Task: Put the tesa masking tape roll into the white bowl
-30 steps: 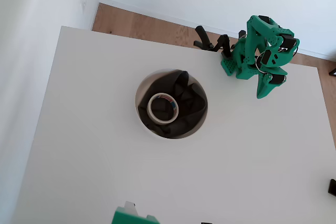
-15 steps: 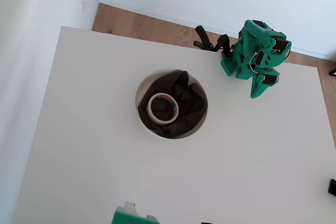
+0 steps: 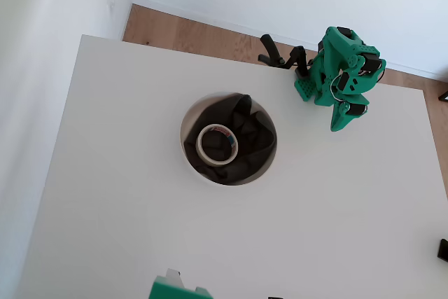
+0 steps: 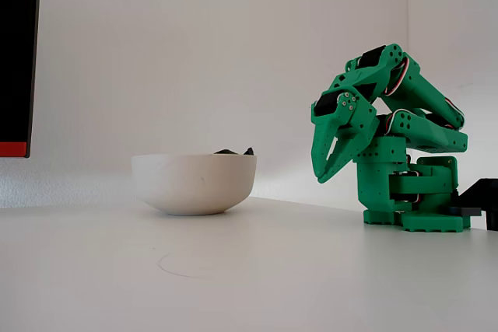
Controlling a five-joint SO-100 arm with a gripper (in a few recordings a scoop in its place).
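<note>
The tesa masking tape roll (image 3: 218,143) is lying flat on the black cloth (image 3: 248,134) inside the white bowl (image 4: 193,183); the green arm is sitting folded near the table's (image 3: 140,243) edge, well apart; its gripper (image 4: 324,169) is pointing downward, nearly closed, holding nothing.

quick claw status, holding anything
claw: shut, empty, folded back near the arm's base; tape lies in the bowl.
</note>
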